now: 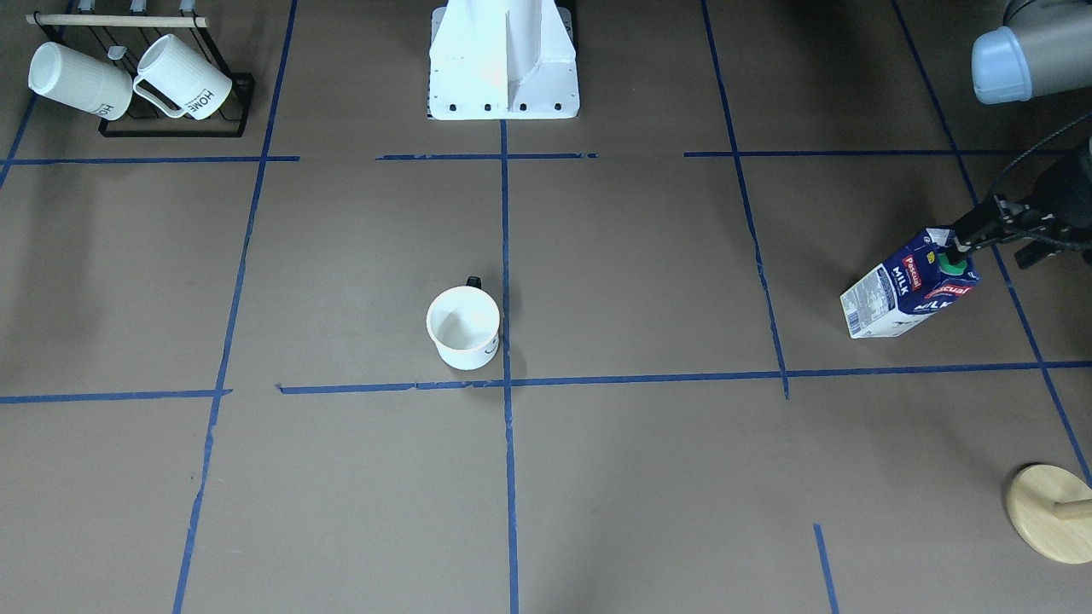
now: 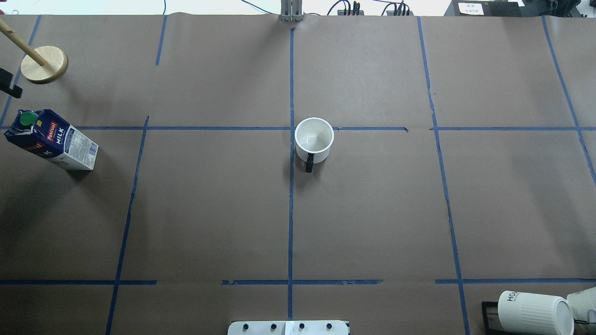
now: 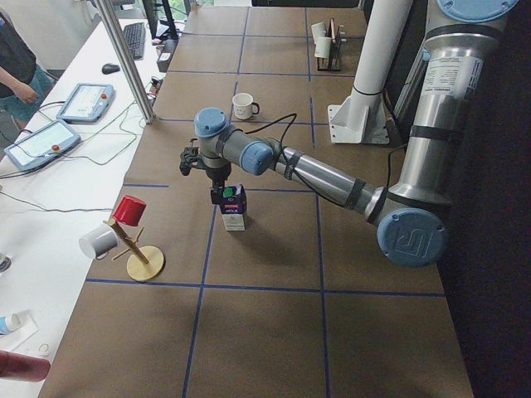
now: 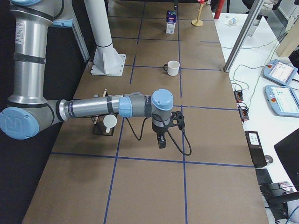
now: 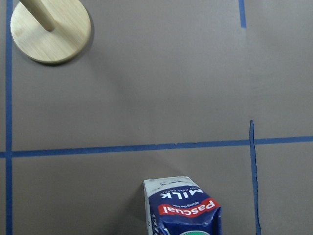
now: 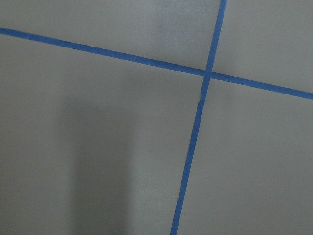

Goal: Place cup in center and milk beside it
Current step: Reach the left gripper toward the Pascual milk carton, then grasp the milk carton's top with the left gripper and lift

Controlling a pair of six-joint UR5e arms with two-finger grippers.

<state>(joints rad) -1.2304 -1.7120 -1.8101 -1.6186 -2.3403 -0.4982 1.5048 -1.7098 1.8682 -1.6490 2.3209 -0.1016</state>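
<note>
Two items stand well apart on the brown paper worktop [image 2: 372,209]: the smooth white black-handled mug [image 2: 314,139] by the central tape cross [image 2: 291,128], the blue-and-white milk carton [image 2: 51,139] upright at the left end. Its green cap [image 2: 29,118] sits by the left jaws; how wide these or the right jaws stand, we cannot tell.

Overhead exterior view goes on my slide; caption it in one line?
Cup upright at center, handle pointing down-frame; milk stands at far left, not yet beside it.
</note>
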